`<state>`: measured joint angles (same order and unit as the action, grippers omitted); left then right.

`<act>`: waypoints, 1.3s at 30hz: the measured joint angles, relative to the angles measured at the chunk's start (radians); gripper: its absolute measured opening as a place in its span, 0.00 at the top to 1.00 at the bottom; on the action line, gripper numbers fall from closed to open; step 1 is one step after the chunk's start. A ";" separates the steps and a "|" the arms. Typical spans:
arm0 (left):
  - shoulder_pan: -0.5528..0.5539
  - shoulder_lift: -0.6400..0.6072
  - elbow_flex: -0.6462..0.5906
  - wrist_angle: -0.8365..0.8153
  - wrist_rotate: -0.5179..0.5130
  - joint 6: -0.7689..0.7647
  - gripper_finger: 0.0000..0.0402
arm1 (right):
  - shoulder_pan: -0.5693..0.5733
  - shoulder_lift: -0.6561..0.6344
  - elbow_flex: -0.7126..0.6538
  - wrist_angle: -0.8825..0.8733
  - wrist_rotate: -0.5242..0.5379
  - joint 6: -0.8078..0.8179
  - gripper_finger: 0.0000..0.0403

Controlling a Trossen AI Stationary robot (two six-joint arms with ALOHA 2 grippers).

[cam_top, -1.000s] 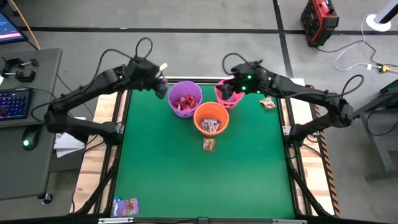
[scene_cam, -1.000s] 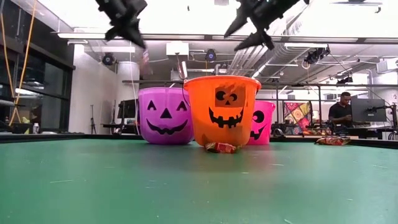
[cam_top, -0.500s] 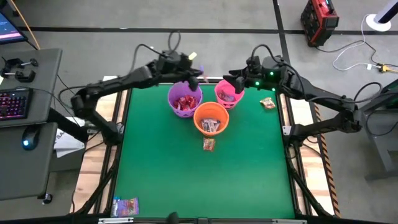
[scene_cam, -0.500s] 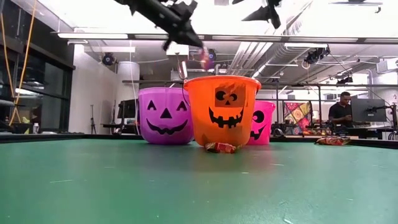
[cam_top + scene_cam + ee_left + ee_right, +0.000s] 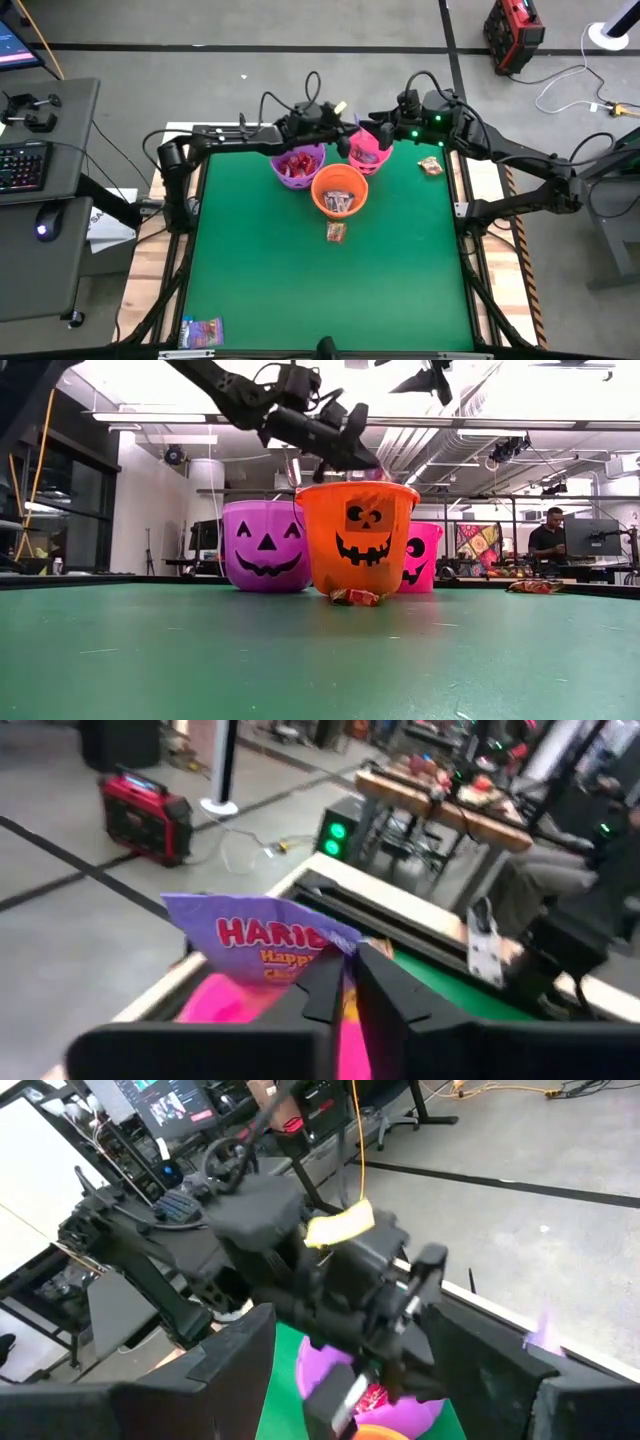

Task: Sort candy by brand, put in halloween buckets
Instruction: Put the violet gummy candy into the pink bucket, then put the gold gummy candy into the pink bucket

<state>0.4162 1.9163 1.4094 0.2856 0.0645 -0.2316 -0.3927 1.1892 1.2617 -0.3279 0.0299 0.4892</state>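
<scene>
**Haribo packet held over the pink bucket**

Left end effector (image 5: 343, 136) out over the far left rim of the pink bucket (image 5: 368, 152), fingers (image 5: 330, 988) pinched together on a purple Haribo packet (image 5: 255, 940). Packet standing up from the fingertips in the left wrist view, long axis across the fingers, printed face toward the camera, pink bucket just beneath it. Half a second ago over the far side of the purple bucket (image 5: 298, 163); now shifted across to the pink one, arm stretched along the far edge of the bench (image 5: 260, 270).

Right end effector (image 5: 384, 135) hovering at the far side of the pink bucket, fingers spread apart, nothing between them; in about the same spot as half a second ago.

Relative to the orange bucket (image 5: 340, 191): purple bucket touching or nearly touching it on the far left, red candy inside; pink bucket on the far right, close by. Dark-wrapped candy inside the orange bucket itself. One loose brown candy (image 5: 336, 232) just in front of it on the bench, long axis running toward the bucket. Another wrapped candy (image 5: 430, 166) well off to its right, near the bench edge. A blue-and-purple packet (image 5: 202, 331) far away at the near left corner, unmoved.
</scene>
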 joint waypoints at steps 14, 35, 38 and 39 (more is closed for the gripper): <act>-0.009 -0.059 0.000 -0.045 0.019 0.041 0.49 | 0.000 0.000 0.000 0.000 0.001 -0.001 0.37; 0.019 -0.874 -0.245 -0.578 -0.056 0.031 0.47 | 0.498 0.193 0.000 -0.667 -0.110 0.167 0.37; 0.006 -0.959 -0.280 -0.578 -0.098 0.024 0.47 | 0.592 0.314 0.000 -0.576 -0.003 0.166 0.37; 0.004 -0.980 -0.287 -0.582 -0.112 0.024 0.47 | 0.613 0.357 0.000 -0.541 0.042 0.165 0.37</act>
<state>0.4206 0.9367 1.1224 -0.2959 -0.0472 -0.2072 0.2198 1.5465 1.2617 -0.8694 0.0719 0.6545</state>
